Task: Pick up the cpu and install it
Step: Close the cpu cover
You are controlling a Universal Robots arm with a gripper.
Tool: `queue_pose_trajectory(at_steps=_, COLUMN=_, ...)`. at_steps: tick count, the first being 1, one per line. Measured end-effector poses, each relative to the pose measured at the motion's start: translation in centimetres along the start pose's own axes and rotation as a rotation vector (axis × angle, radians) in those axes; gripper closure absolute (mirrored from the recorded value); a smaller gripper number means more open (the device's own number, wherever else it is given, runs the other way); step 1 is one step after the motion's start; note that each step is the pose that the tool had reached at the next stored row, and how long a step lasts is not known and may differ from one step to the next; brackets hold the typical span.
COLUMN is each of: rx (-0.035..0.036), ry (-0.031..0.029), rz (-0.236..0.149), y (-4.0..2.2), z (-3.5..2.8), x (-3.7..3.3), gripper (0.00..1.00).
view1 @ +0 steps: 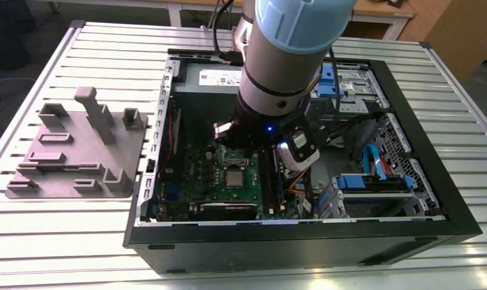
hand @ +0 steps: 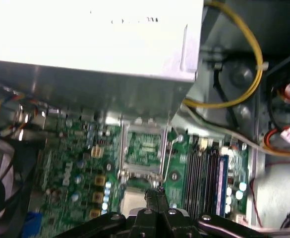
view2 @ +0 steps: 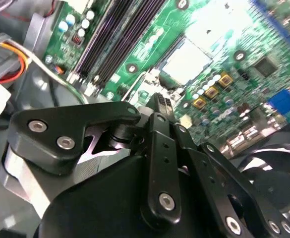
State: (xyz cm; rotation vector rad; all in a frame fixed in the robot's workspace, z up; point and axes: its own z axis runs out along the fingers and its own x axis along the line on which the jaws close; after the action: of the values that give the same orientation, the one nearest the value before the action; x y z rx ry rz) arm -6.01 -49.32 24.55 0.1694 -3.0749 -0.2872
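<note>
The cpu (view1: pixel 231 179) lies flat in its socket on the green motherboard (view1: pixel 191 175) inside the open computer case. It shows as a pale square chip (hand: pixel 134 202) in the first wrist view and again as the cpu (view2: pixel 187 62) in the second. The silver socket frame (hand: pixel 142 148) stands opened up beside it. My gripper (hand: pixel 156 195) hangs just over the chip's edge nearest the memory slots. Its black fingers (view2: pixel 159 106) are pressed together, shut, with nothing between them. In the exterior view the arm (view1: pixel 288 66) covers the gripper.
The grey power supply box (hand: pixel 95 44) sits close behind the socket. Memory slots (hand: pixel 209 168), a yellow cable (hand: pixel 251 69) and blue drive bays (view1: pixel 373 181) lie on the exterior view's right. A black fan (view2: pixel 273 173) is near. A grey fixture plate (view1: pixel 74 151) rests outside the case.
</note>
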Motion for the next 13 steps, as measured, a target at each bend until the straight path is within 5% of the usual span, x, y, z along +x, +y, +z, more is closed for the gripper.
queue_pose_trajectory(at_steps=5, rx=-0.0005, ry=0.0007, rz=0.000, y=0.04, z=0.04, x=-0.26, gripper=0.89)
queue_pose_trajectory(at_steps=9, rx=-0.0029, ry=0.0086, rz=0.002, y=0.28, z=0.21, x=-1.10, gripper=0.89)
queue_pose_trajectory(at_steps=13, rx=-0.0251, ry=0.0150, rz=0.002, y=0.25, z=0.31, x=-2.24, gripper=0.89)
